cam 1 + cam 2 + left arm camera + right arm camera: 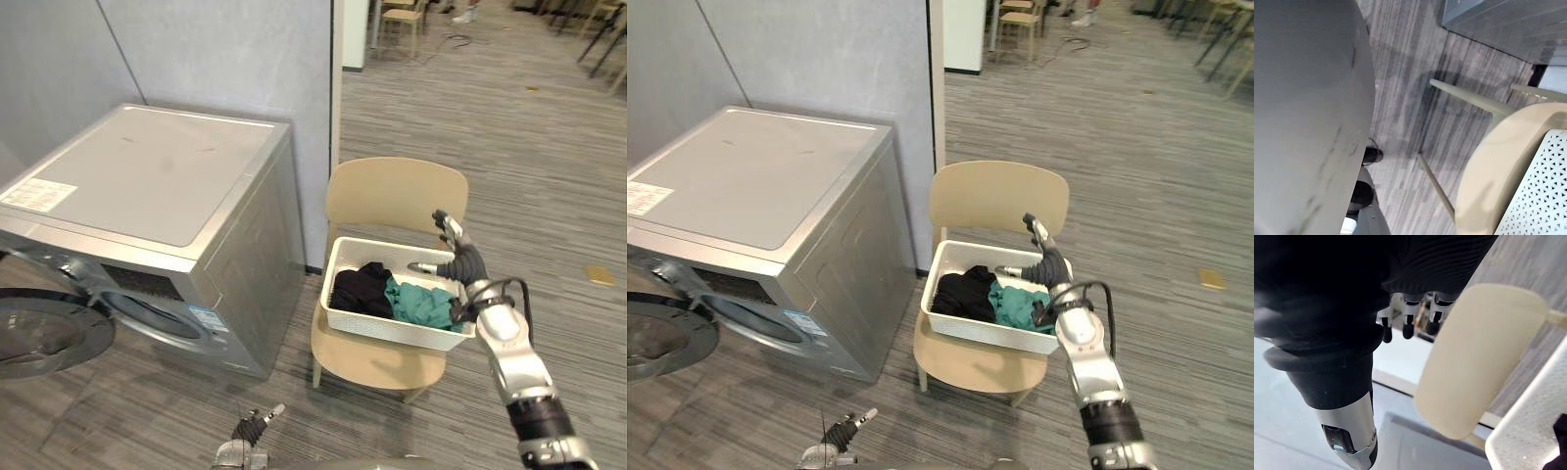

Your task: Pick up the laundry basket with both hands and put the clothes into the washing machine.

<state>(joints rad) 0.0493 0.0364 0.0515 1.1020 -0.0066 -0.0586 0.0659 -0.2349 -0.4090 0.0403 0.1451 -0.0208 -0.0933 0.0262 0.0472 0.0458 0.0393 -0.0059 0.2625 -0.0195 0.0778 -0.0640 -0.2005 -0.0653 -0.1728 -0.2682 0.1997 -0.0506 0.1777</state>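
White perforated laundry basket (pixel 392 328) set on the seat of a beige chair (pixel 392 191), covering most of the seat and reaching its right edge, back wall near the backrest. Inside, black clothes (pixel 361 287) piled toward the left wall and teal clothes (pixel 421 302) toward the right, the two touching in the middle. Right robot hand (pixel 458 257) raised over the basket's right rim near the far right corner, fingers (pixel 1408 325) straight and spread apart from the thumb, nothing clasped; contact with the rim not clear. Left robot hand (pixel 257 423) low down, over the floor (pixel 509 127) in front of the chair's front left corner, well apart from the basket; fingers spread. Silver washing machine (pixel 147 171) just left of the chair, back against a grey partition wall (pixel 216 49), round door (pixel 49 333) swung wide at the front. More chairs (pixel 402 20) far behind, and a small yellow scrap (pixel 601 275) on the floor off to the right.
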